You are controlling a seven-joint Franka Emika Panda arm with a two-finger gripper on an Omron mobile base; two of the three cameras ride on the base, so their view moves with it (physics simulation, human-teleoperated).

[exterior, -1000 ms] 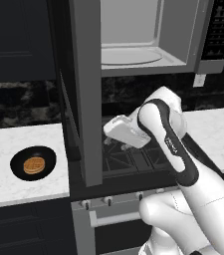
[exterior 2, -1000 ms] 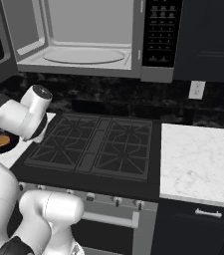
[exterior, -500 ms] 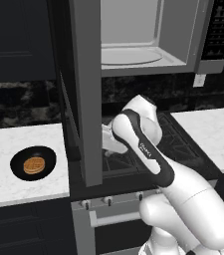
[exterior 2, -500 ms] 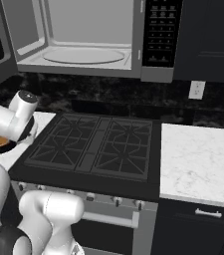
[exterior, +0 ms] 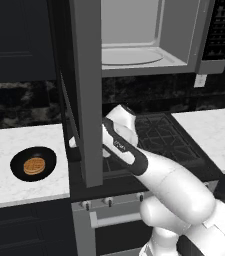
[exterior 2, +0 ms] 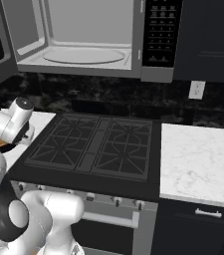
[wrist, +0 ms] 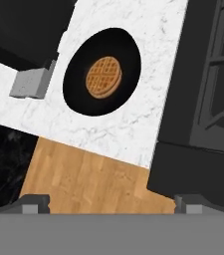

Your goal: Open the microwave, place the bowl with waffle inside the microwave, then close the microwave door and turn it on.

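The microwave [exterior 2: 83, 45] hangs above the stove with its pale interior showing. Its door [exterior: 85, 90] stands swung out toward me, edge-on in the left base view. The black bowl [exterior: 33, 165] sits on the left white counter [exterior: 9, 187] with the golden waffle [exterior: 34, 165] in it. In the hand view the bowl [wrist: 78, 94] and waffle [wrist: 103, 77] lie below and ahead of my gripper [wrist: 112, 203]. The gripper is open, its fingertips [wrist: 34, 203] far apart with nothing between them. My hand is mostly hidden behind the door in the left base view.
The black gas stove [exterior 2: 98, 144] lies under the microwave, right of the bowl's counter. The button panel [exterior 2: 158, 35] is on the microwave's right side. A second white counter [exterior 2: 198, 159] lies right of the stove. A small grey block [wrist: 31, 82] stands near the bowl.
My arm has swung left from over the stove to behind the open door, toward the left counter. The bowl and the door have not moved.
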